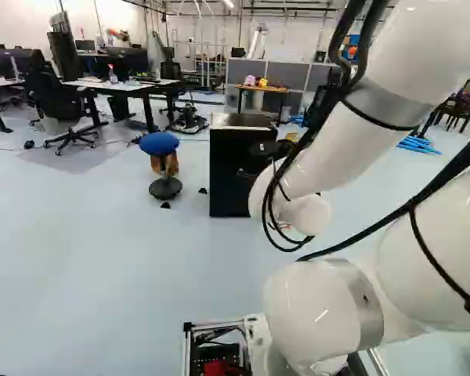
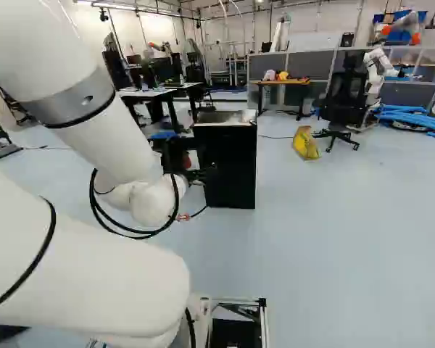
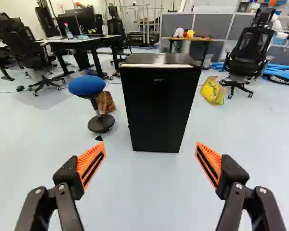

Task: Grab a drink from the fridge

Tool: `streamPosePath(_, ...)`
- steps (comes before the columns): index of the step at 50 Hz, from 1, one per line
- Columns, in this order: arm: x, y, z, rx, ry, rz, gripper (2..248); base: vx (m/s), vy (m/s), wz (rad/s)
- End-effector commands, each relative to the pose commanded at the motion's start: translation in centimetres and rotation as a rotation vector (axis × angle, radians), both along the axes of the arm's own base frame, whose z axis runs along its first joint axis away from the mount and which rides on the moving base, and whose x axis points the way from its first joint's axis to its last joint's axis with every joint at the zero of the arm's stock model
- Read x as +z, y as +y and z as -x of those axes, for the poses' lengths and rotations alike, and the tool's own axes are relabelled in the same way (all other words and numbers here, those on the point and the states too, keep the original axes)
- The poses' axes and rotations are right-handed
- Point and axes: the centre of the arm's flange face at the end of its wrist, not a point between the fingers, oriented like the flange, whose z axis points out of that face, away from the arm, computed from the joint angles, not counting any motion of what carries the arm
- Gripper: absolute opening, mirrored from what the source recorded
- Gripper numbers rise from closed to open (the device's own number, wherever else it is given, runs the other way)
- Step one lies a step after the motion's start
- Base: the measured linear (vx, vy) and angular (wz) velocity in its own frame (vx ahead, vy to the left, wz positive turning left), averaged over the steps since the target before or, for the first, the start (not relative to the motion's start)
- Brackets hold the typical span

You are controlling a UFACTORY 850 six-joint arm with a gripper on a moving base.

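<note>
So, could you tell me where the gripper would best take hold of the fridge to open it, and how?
Probably at an upright edge of the front of the fridge, coming from straight ahead and hooking the open gripper onto its rim: that flat front faces the gripper and shows no handle. Which edge opens, I cannot tell.

A lane of pale floor (image 3: 149,192) runs straight up to a black fridge (image 3: 159,108), whose upright front blocks the way ahead. A blue-topped stool (image 3: 87,85) and a brown bag (image 3: 105,102) stand near one side; past the other, a gap of floor leads toward a yellow bag (image 3: 213,90) and a black office chair (image 3: 248,45), blue tubing (image 3: 279,73) heaped beyond.
</note>
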Motion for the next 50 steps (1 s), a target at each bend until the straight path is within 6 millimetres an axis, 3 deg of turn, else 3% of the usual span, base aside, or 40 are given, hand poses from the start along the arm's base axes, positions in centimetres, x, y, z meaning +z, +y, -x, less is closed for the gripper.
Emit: streamPosePath(50, 0.00, 0.00, 0.00, 0.000, 0.000, 0.000, 247, 0.034, 0.010, -0.006)
